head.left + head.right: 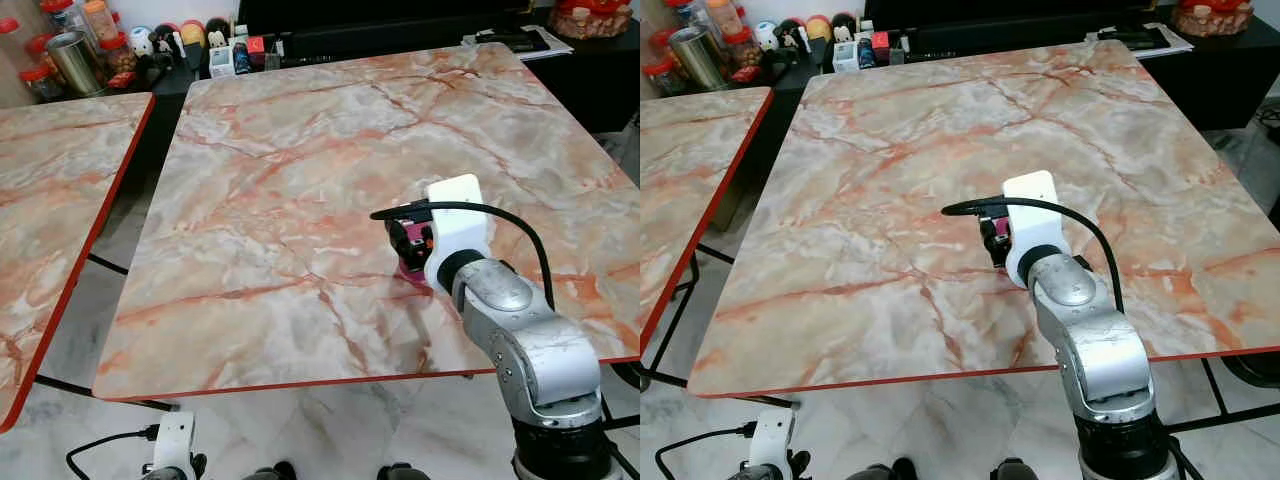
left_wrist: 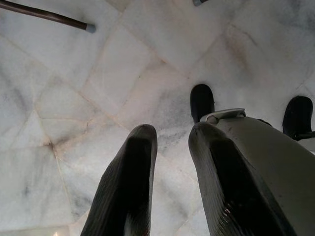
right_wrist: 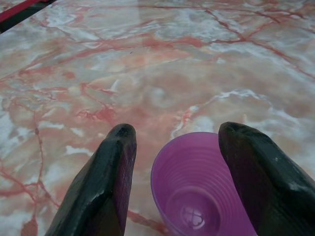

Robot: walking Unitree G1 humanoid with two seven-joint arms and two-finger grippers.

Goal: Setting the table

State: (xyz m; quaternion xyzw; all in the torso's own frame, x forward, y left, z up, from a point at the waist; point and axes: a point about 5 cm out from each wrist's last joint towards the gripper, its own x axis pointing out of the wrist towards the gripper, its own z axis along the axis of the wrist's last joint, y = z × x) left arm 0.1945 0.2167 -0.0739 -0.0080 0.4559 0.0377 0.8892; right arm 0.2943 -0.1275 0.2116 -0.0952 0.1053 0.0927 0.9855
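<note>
A purple plastic cup (image 3: 197,196) stands upright on the marble table (image 1: 300,170), near its front right part. My right gripper (image 3: 177,130) is open around it, one black finger on either side. One finger (image 3: 115,162) stands clear of the rim; the other finger (image 3: 256,167) is close against it. In the eye views the white wrist block hides most of the cup (image 1: 407,270). My left gripper (image 2: 172,130) hangs open below the table's front edge, above the floor, holding nothing.
A second marble table (image 1: 60,200) stands to the left across a narrow gap. Jars and a metal canister (image 1: 75,60) crowd the counter at the back left. Papers (image 1: 520,40) lie on the black cabinet at the back right. A cable (image 1: 500,215) loops over my right wrist.
</note>
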